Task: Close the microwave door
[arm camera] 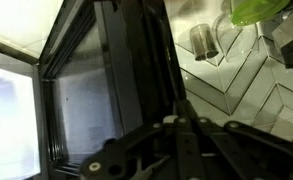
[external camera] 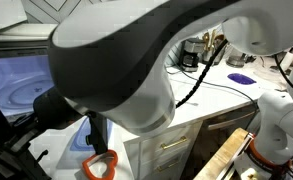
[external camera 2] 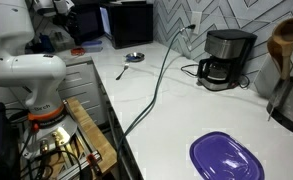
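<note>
The microwave door (arm camera: 106,90) is seen ajar just ahead of the pincer (arm camera: 186,132), the microwave (arm camera: 6,110) cavity exposed; closing is judged unfinished; the pincer is shut

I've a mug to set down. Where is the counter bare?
In an exterior view, bare white counter lies between the coffee maker, the purple dish and the black cable. It is crowded at the right edge, beyond the coffee maker.
</note>
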